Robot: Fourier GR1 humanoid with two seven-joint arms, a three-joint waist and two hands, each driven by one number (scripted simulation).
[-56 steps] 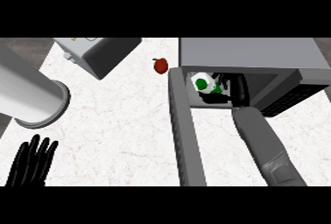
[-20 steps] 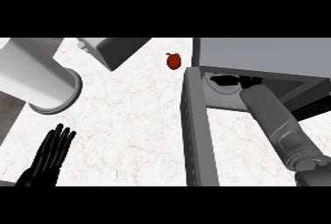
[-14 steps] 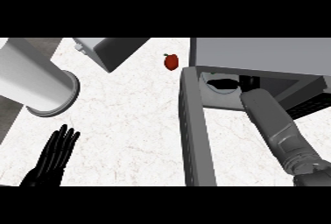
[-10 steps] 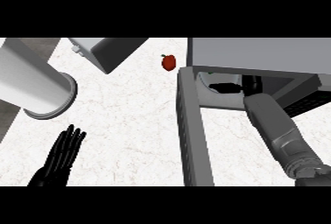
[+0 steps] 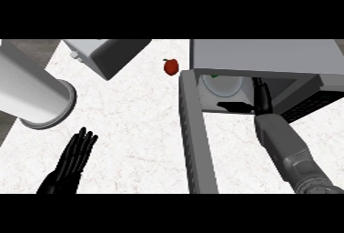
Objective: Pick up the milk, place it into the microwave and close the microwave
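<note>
The milk, a white carton mostly hidden but for a bit of green, stands inside the open microwave at the upper right. My right hand reaches into the cavity just right of the carton, its fingers straight and apart from the carton. The microwave door hangs open as a long grey bar running toward the view's lower edge, left of my right forearm. Low at the left my left hand rests open, fingers up.
A small red fruit lies on the white counter just left of the microwave. A grey box-shaped appliance stands at the back, and a large grey cylinder lies at the far left.
The milk, earlier in plain view in my right hand, is now mostly hidden inside the microwave. My right hand has come off it and shifted right. The left hand has drifted slightly right.
</note>
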